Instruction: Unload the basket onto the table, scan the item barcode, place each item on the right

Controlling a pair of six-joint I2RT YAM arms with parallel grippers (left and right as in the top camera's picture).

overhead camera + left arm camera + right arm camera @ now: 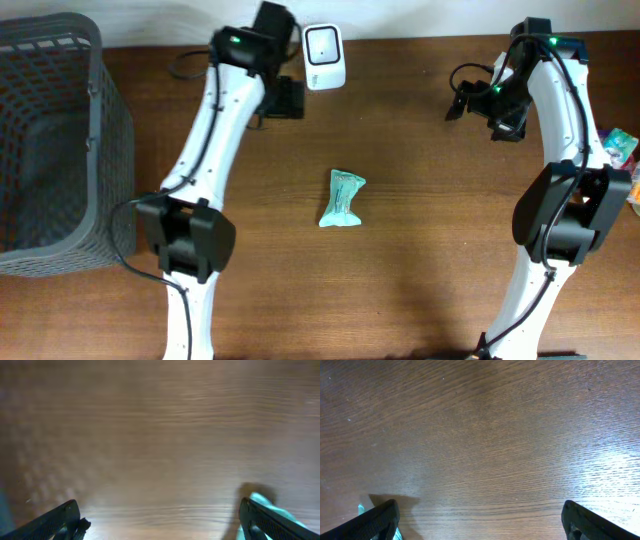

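Packet (342,199) lies flat on the counter (420,270). Left jaws and right jaws hang clear of packet, both spread wide, gripping nothing. Scanner (324,44) stands beyond packet.

Overhead looks down; both wrists face table (420,130) closely.
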